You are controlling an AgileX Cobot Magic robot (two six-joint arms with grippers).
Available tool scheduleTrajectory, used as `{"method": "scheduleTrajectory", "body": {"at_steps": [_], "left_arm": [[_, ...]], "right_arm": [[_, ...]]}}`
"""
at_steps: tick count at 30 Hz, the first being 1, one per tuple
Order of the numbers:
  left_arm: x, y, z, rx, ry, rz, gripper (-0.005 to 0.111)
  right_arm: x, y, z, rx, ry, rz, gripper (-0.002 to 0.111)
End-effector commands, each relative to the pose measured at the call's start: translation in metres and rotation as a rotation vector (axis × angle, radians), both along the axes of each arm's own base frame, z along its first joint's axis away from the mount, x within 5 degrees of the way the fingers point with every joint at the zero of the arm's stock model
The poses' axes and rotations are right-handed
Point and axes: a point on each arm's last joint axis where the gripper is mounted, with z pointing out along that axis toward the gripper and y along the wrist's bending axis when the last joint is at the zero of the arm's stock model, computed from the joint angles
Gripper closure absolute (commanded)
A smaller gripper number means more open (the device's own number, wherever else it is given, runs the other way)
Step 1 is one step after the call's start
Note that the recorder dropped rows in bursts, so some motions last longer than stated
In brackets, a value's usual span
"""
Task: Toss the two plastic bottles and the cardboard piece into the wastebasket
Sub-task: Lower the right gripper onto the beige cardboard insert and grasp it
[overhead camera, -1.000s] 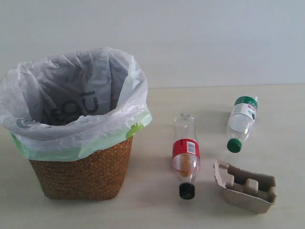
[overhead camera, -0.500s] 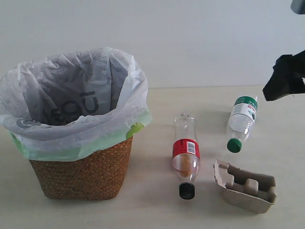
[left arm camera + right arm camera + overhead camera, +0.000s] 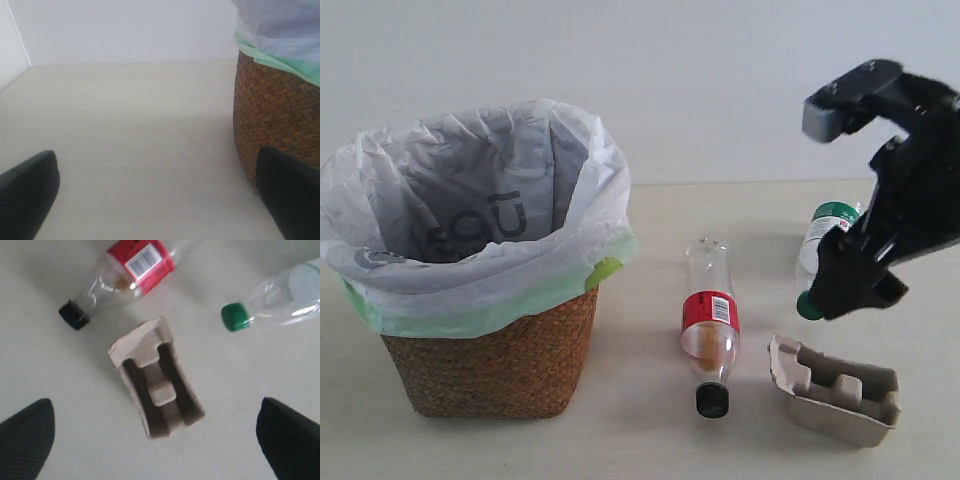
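Note:
The wastebasket [image 3: 495, 355], brown wicker with a white and green bag, stands at the left. Right of it on the table lies the red-label bottle [image 3: 710, 318], its black cap toward the front. The green-cap bottle [image 3: 828, 222] lies further right, half hidden behind my right gripper [image 3: 852, 288], which hangs above the table. The cardboard piece [image 3: 837, 388] sits at the front right. In the right wrist view my right gripper [image 3: 157, 447] is open above the cardboard piece [image 3: 156, 377], with both bottles beyond it. My left gripper [image 3: 157, 200] is open and empty beside the wastebasket [image 3: 272, 115].
The pale table [image 3: 650, 440] runs back to a white wall [image 3: 720, 80]. In the left wrist view a second wall [image 3: 10, 55] bounds the table on one side.
My right arm has come in from the upper right and dropped over the green-cap bottle, covering part of it. The bottles, cardboard piece and wastebasket have not moved.

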Motion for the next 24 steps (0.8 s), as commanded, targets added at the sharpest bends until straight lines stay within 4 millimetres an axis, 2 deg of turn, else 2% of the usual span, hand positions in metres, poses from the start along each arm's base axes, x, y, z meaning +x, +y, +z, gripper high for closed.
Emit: {"method": "scheduleTrajectory", "body": {"at_steps": [1,8,13,24], "left_arm": [[0.000,0.000,0.002,-0.009,-0.015,0.004,-0.001],[0.000,0.000,0.002,-0.009,-0.015,0.004,-0.001],[0.000,0.000,0.002,-0.009,-0.015,0.004,-0.001],[0.000,0.000,0.002,-0.009,-0.015,0.004,-0.001]], "right_arm": [[0.007,0.013,-0.032,-0.143,0.129,0.075,0.003],[0.024,0.022,-0.082,-0.230,0.273,0.107,0.003],[0.030,0.029,-0.096,-0.268,0.243,0.178,0.003],[0.043,0.030,-0.137,-0.341,0.303,0.201,0.003]]}}
